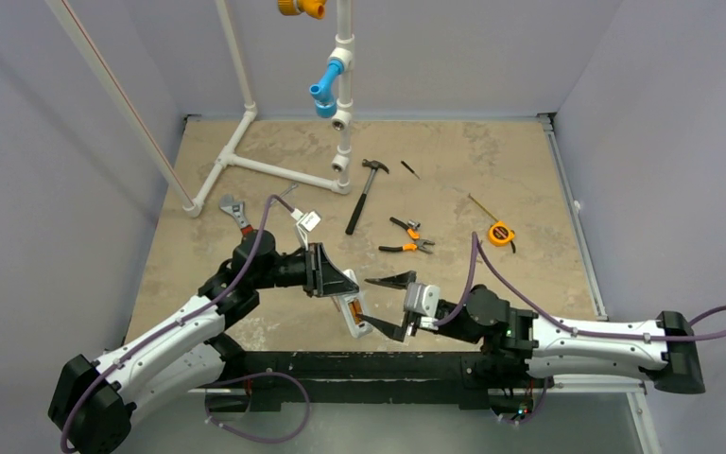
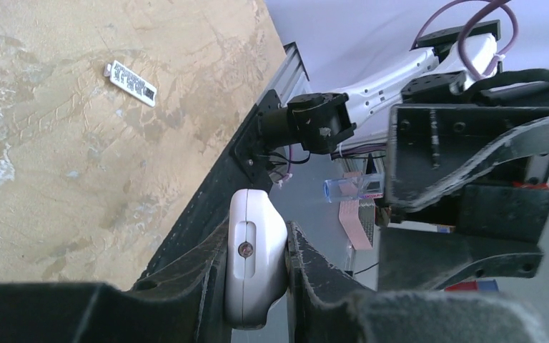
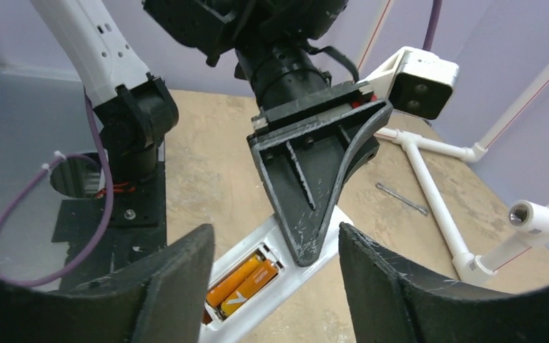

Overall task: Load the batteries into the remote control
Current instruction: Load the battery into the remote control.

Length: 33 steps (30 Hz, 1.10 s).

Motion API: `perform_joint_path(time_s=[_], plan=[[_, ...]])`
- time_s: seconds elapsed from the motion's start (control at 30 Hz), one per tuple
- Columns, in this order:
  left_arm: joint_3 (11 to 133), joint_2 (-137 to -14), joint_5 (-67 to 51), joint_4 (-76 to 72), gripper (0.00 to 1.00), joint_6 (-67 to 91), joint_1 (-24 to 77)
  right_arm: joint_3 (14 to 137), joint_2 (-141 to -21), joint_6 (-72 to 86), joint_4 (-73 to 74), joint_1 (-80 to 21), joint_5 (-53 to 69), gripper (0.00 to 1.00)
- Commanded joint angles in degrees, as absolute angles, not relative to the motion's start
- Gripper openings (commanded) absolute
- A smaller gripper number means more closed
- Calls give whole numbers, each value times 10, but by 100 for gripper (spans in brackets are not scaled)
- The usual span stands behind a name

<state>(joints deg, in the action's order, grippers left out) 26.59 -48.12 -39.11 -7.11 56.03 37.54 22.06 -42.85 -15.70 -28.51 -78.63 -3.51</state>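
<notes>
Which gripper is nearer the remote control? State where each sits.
Left. The left gripper is shut on the remote control. The right gripper is open, just off the remote control, not gripping.

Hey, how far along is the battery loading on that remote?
Done: two orange cylindrical batteries sit in the open recess of the slim white plastic remote control. In hand: the left fingers clamp the remote; the right fingers stand open, empty. Left: the compartment has no cover on it.
</notes>
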Motion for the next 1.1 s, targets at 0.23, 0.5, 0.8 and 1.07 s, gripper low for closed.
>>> perform_joint_path(time_s=[0.23, 0.5, 0.8, 1.07], plan=[[267, -471, -422, -104, 0, 569, 377, 399, -403, -127, 58, -785, -211, 27], [264, -463, -450, -115, 0, 575, 377, 351, -337, -253, 55, -785, -58, 57], [252, -467, -474, -140, 0, 584, 380, 371, -375, -223, 38, -785, -37, 6], [245, -464, -475, -142, 0, 586, 389, 376, -397, -234, 21, -785, -2, 39]])
